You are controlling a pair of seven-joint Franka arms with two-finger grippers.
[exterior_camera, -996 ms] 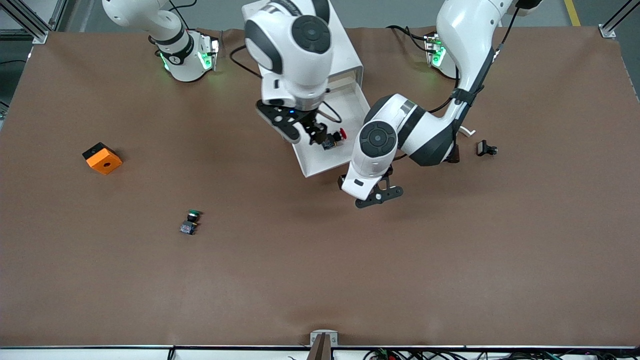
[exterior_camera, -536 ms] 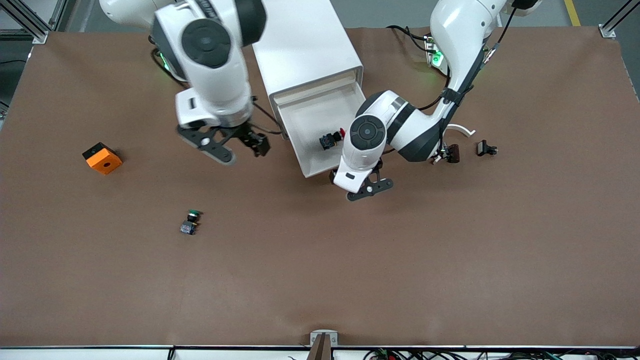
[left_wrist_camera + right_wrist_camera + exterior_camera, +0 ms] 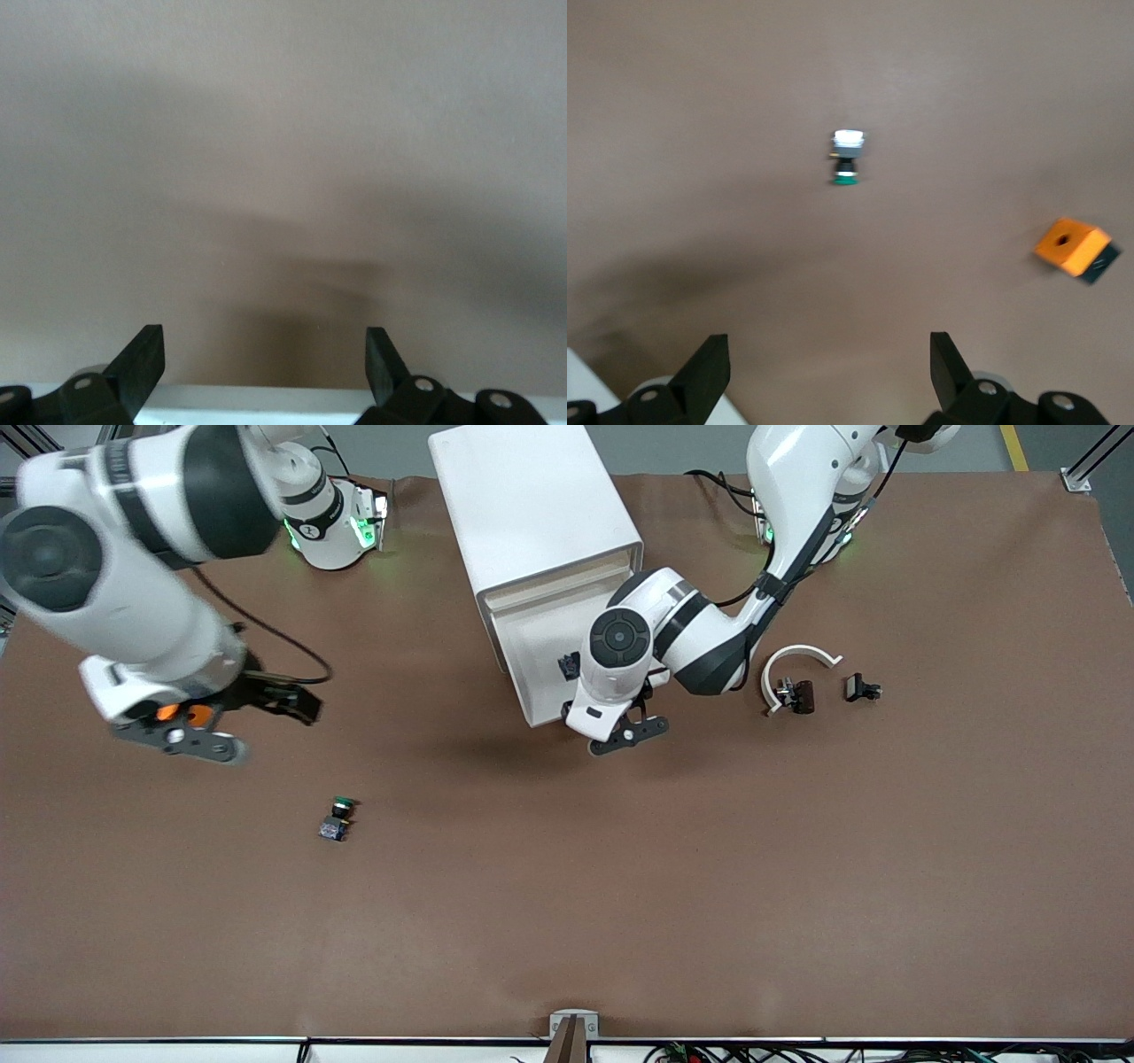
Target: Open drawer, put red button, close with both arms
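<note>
1. The drawer [image 3: 537, 657] stands partly pulled out of the white cabinet [image 3: 532, 509], and the red button [image 3: 568, 664] lies inside it near the front edge; only its dark base shows beside the left arm's wrist.
2. The left gripper [image 3: 620, 731] is at the drawer's front edge with its fingers [image 3: 142, 359] wide and empty; the left wrist view shows a white strip between them, probably that edge.
3. The right gripper [image 3: 226, 722] hovers over the table [image 3: 620, 912] toward the right arm's end, over an orange block [image 3: 1074, 248], its fingers [image 3: 704, 372] spread wide and empty.
4. Risk: the left arm touches only one corner, so a one-sided push could skew the drawer and jam it, or slide the whole cabinet.
5. Risk: a sharp shove could make the button roll or tip inside.
6. Risk: the right arm is well apart from the drawer, so a two-armed close may come late or unevenly.
7. Hidden: the button's red cap, most of the drawer's inside under the left arm, and the lower drawers.
8. A green button [image 3: 337, 819] lies on the table, nearer the front camera.
</note>
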